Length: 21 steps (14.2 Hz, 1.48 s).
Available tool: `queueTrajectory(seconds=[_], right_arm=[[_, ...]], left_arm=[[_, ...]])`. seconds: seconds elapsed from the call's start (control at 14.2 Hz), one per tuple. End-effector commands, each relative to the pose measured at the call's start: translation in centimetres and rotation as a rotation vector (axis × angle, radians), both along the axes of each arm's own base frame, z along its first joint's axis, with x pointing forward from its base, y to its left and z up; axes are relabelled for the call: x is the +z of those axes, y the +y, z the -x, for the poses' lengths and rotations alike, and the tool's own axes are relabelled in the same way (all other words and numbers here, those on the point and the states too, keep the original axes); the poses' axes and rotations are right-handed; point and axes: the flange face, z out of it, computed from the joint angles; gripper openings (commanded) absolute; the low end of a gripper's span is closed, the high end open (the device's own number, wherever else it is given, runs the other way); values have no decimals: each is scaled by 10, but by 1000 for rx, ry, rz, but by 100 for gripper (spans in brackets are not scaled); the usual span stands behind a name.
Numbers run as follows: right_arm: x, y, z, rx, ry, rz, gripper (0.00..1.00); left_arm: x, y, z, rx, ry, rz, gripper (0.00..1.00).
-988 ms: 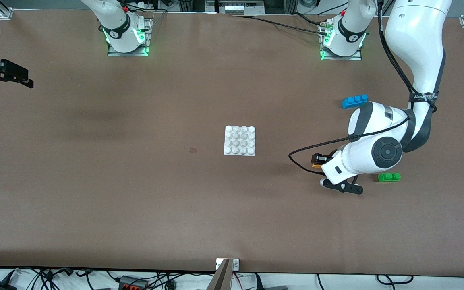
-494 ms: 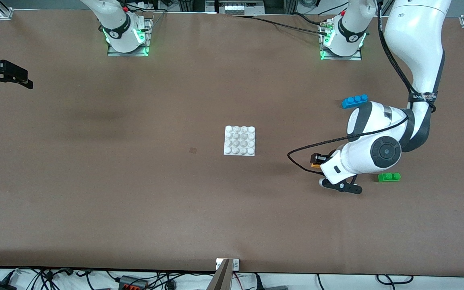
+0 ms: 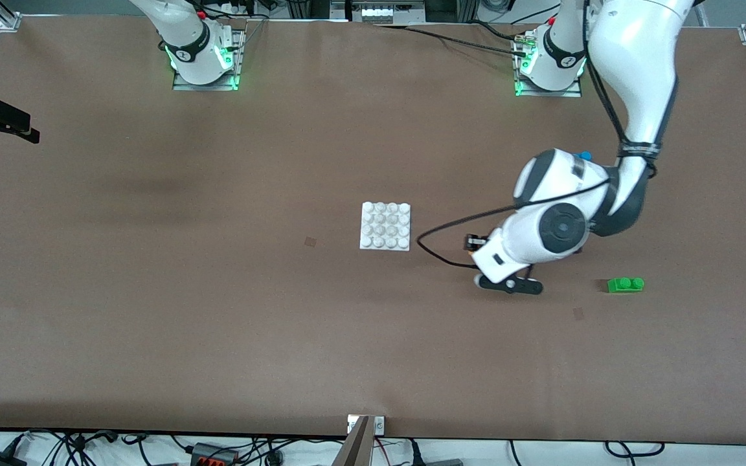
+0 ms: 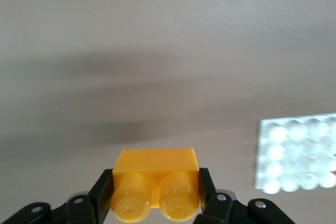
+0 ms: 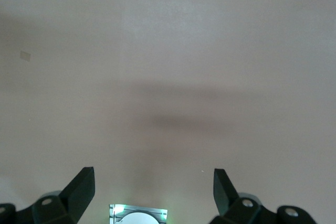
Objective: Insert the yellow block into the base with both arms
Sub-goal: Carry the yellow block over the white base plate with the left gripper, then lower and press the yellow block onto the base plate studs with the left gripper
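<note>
Right gripper: waiting, fingers spread, empty, over bare table well toward the right arm's end from the base.
Left gripper: pinching the yellow block by its short ends, aloft near the base.
Block: likely light, rigid, smooth-sided.

The flat square white studded base sits mid-frame on the worktop, the small green two-stud brick at lower right.
</note>
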Motion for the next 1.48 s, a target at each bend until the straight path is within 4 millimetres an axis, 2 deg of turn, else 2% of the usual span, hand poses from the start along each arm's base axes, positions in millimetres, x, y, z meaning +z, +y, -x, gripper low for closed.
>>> queueTrajectory(seconds=[0.0, 0.07, 0.21, 0.42, 0.56, 0.71, 0.99, 1.41], right_arm=[[-2, 0, 2, 4, -2, 8, 100], [-2, 0, 2, 4, -1, 8, 100], [-1, 1, 3, 8, -2, 9, 100], [0, 5, 2, 19, -7, 9, 100], [1, 6, 2, 20, -4, 9, 100], [1, 6, 2, 22, -4, 9, 100], [1, 6, 3, 20, -4, 9, 100], [1, 11, 2, 25, -4, 9, 100]], left_arm=[[-3, -51, 21, 12, 11, -24, 47], [-11, -60, 25, 14, 21, -26, 47], [-13, -92, 36, -8, 6, 0, 47], [-34, -127, 49, -11, -21, 33, 47], [-46, -165, 73, 14, -34, 29, 47], [-54, -187, 90, -6, -31, 16, 47], [-58, -212, 103, -35, -82, 52, 47], [-79, -205, 100, -79, -122, 4, 47]])
